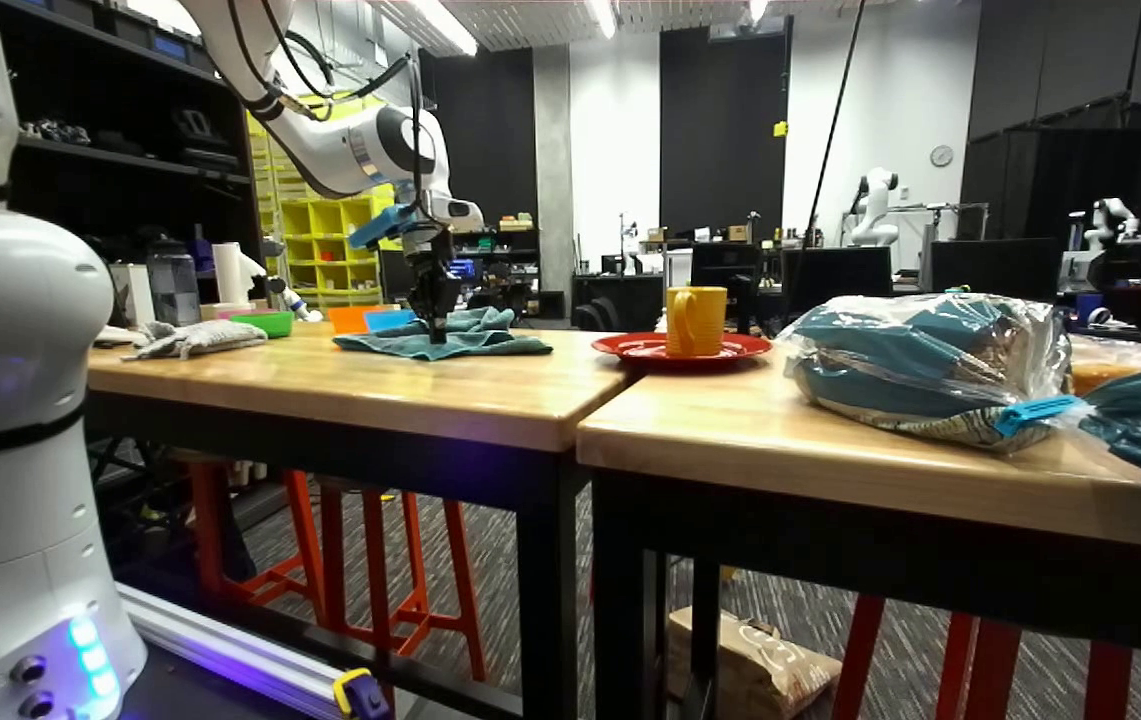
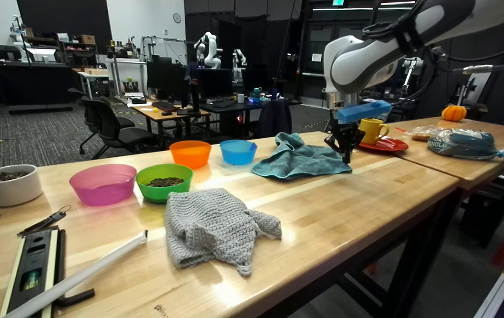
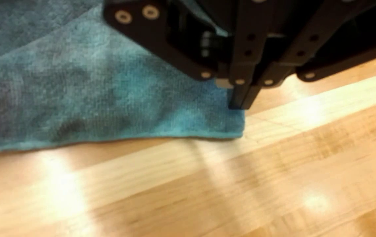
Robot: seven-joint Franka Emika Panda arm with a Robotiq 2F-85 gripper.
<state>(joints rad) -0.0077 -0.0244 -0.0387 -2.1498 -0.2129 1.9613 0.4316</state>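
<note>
My gripper (image 3: 240, 106) points down in the wrist view with its two fingertips pressed together. No cloth shows between them. The tips stand over the edge of a teal towel (image 3: 125, 98), close to its corner; whether they touch it I cannot tell. The gripper also shows in both exterior views (image 1: 438, 336) (image 2: 346, 158). The towel lies crumpled on the wooden table, with a raised fold at its back, in both exterior views (image 1: 400, 343) (image 2: 298, 161). A yellow mug (image 2: 372, 131) on a red plate (image 2: 388, 145) stands beyond the gripper.
Blue (image 2: 237, 152), orange (image 2: 190, 154), green (image 2: 163, 194) and pink (image 2: 104, 185) bowls stand along the table, with a white bowl (image 2: 11, 190). A grey knitted cloth (image 2: 216, 225) lies nearer. A bagged loaf (image 1: 920, 360) lies on the adjoining table. A level (image 2: 35, 269) lies at the near end.
</note>
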